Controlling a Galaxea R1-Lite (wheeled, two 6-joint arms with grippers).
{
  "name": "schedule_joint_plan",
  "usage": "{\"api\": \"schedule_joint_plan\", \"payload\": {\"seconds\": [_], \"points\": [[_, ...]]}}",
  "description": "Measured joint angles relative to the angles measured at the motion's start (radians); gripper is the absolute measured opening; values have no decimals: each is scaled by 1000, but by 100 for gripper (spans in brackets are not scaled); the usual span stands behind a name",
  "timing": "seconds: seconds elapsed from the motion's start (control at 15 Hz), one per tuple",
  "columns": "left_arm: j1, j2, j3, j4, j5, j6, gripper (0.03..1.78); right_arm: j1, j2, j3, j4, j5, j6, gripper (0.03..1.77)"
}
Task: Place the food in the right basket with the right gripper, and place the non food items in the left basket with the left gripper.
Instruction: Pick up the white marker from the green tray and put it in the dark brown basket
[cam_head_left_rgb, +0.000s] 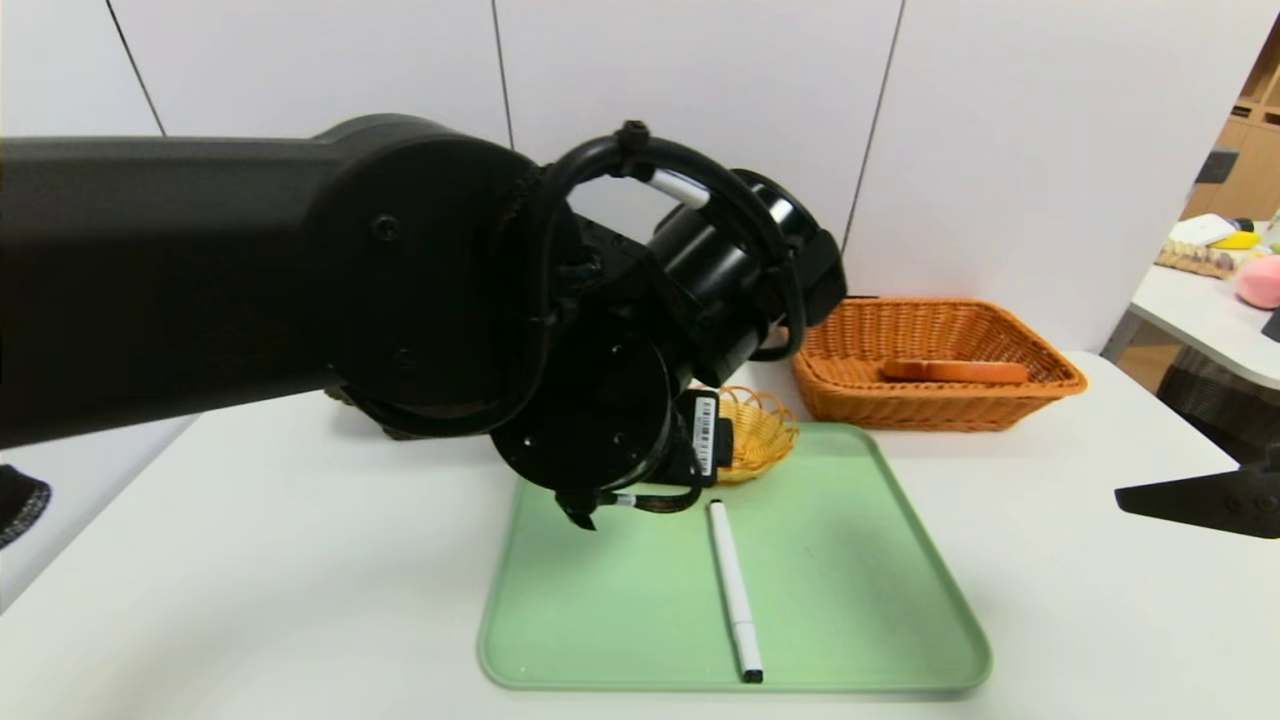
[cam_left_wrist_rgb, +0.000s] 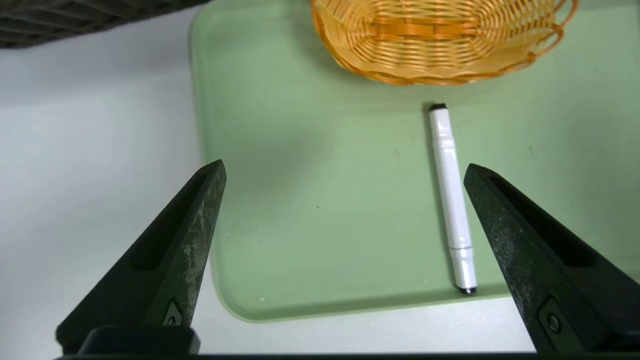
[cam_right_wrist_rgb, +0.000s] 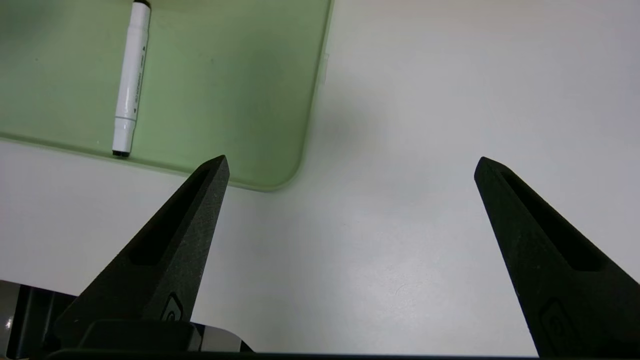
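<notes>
A white marker pen (cam_head_left_rgb: 733, 590) lies lengthwise on the green tray (cam_head_left_rgb: 850, 560). My left gripper (cam_left_wrist_rgb: 345, 166) hangs open and empty over the tray's near left part, the pen (cam_left_wrist_rgb: 451, 200) just inside one finger. In the head view my left arm (cam_head_left_rgb: 450, 300) hides its fingers. The right basket (cam_head_left_rgb: 1040, 395), orange wicker, stands behind the tray and holds a long orange-brown food piece (cam_head_left_rgb: 955, 371). A dark woven left basket (cam_left_wrist_rgb: 75, 20) shows only at its edge. My right gripper (cam_right_wrist_rgb: 352, 160) stands open and empty above bare table, right of the tray (cam_right_wrist_rgb: 280, 100).
A small yellow wicker bowl (cam_head_left_rgb: 765, 430) sits at the tray's far edge, also seen from the left wrist (cam_left_wrist_rgb: 440, 40). A second table (cam_head_left_rgb: 1200, 310) with toys stands at the far right. White wall panels close off the back.
</notes>
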Motion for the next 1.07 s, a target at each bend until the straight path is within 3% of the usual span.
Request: {"api": "schedule_joint_plan", "payload": {"seconds": [0.2,0.53,1.07], "points": [[-34,79,-98,96,1,-89,169,0,0,10,0,-1,4,170],[-80,187,-123,136,1,-207,169,0,0,29,0,-3,4,170],[-92,250,-124,127,1,-224,169,0,5,40,-3,-5,2,170]]}}
